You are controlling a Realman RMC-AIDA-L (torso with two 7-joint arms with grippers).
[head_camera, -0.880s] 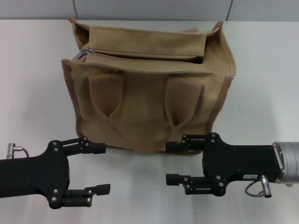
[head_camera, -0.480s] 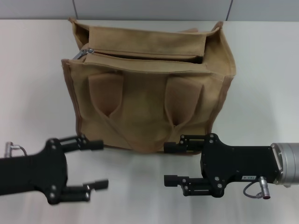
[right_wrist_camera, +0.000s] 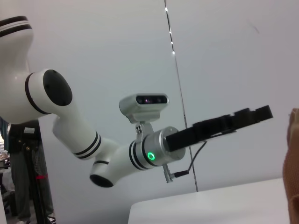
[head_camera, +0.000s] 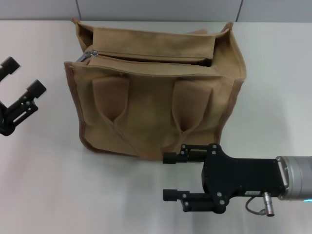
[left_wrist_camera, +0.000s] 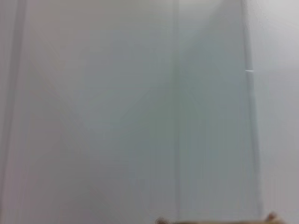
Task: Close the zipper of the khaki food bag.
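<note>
The khaki food bag (head_camera: 156, 102) stands upright in the middle of the table, handles hanging down its front. Its zipper (head_camera: 146, 57) runs along the top, with the silver slider (head_camera: 87, 55) at the bag's left end and a dark gap showing at the right end. My left gripper (head_camera: 23, 75) is open, raised at the far left, well apart from the bag; it also shows in the right wrist view (right_wrist_camera: 252, 114). My right gripper (head_camera: 168, 176) is open and empty, low in front of the bag's bottom edge. A strip of the bag (left_wrist_camera: 215, 221) shows in the left wrist view.
The white table (head_camera: 53, 185) spreads around the bag, with a grey wall (head_camera: 156, 9) behind it. The right wrist view shows my left arm (right_wrist_camera: 117, 158) and the bag's edge (right_wrist_camera: 293, 177).
My left arm has swung up and away from in front of the bag to the far left. My right gripper has shifted slightly left and nearer the camera. The bag has not moved.
</note>
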